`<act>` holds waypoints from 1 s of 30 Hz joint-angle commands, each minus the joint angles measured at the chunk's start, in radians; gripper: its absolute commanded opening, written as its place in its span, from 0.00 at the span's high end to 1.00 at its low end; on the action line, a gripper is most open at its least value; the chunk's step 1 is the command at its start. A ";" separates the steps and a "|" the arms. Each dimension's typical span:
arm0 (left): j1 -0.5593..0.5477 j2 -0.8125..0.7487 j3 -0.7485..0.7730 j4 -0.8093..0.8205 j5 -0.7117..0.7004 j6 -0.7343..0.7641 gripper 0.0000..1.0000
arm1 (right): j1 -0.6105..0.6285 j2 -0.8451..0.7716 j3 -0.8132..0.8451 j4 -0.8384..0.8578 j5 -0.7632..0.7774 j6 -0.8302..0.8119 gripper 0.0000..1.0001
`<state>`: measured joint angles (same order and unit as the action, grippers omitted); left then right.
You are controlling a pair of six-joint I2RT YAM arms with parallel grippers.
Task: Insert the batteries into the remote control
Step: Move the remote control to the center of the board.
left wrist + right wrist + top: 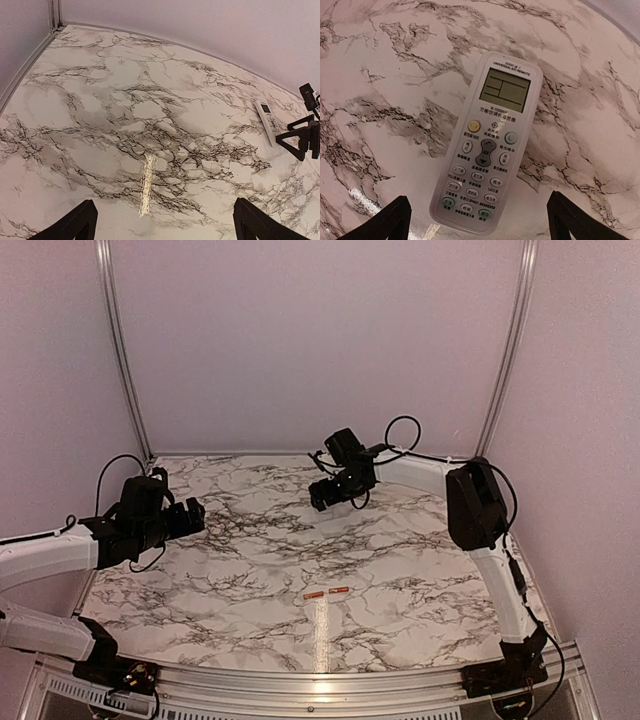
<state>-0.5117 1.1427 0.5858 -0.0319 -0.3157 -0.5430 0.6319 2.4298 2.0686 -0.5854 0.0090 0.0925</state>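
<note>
We saw one remote control point(487, 145) face up, display end away from our spread right pincer point(477, 222); two batteries point(314, 594) lay end to end; left pincer point(165, 225) likewise spread.

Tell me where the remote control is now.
The remote control lies face up on the table, back centre-right in the top view, directly under the right pincer, well apart from the batteries.

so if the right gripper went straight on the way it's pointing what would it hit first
The remote control, most likely. It lies face up on the table dead ahead of the right gripper, with the open jaws standing either side of its near end. Nothing shows in between, though the gap is hard to judge.
</note>
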 commanded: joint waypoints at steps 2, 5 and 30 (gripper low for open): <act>-0.002 -0.050 -0.014 0.018 0.006 -0.007 0.01 | 0.014 0.068 0.099 -0.054 0.089 0.016 0.08; -0.002 -0.069 -0.015 0.018 0.005 -0.007 0.01 | 0.015 0.099 0.139 -0.055 0.092 0.023 0.11; -0.002 -0.079 -0.045 0.049 -0.026 -0.004 0.01 | 0.011 0.220 0.290 -0.114 0.112 0.026 0.43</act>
<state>-0.5117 1.0725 0.5575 -0.0109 -0.3241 -0.5503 0.6369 2.6308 2.3276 -0.6601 0.1127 0.1234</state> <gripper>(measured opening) 0.991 0.592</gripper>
